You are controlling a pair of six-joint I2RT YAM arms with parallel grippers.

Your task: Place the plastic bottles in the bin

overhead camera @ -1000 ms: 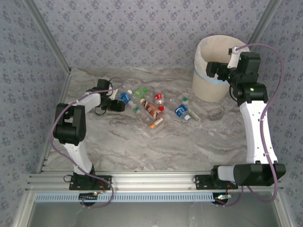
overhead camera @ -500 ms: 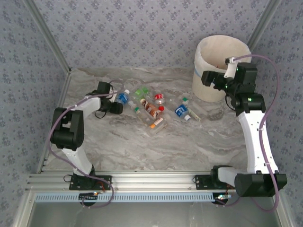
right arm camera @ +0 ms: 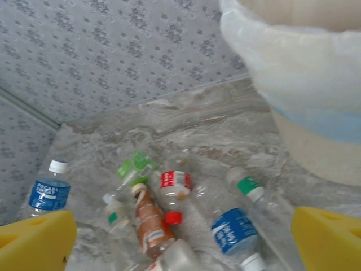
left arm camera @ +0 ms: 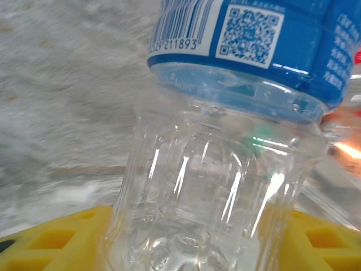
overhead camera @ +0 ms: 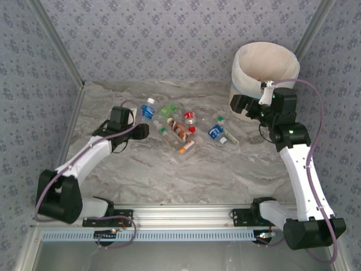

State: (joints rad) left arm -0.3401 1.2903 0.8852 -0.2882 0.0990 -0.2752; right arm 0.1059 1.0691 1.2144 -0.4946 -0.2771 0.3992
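Blue-label bottle (left arm camera: 225,169) is clamped at its clear base betw. L gripper's (overhead camera: 142,127) yellow fingers (left arm camera: 51,244), toward desk's (overhead camera: 169,169) left side, cap end pointing away from gripper. Other plastic bottles (overhead camera: 181,131) lie loose mid-desk w/ green, red, orange and blue labels. Bin (overhead camera: 248,90) stands at far right corner, bag-lined w/ pale blue band; contents can't be made out. R gripper (overhead camera: 237,105) hangs just beside bin's left wall, jaws spread wide, nothing betw. them. L wrist view gives barcode + QR code on label; R wrist view gives bag's thin film at rim.
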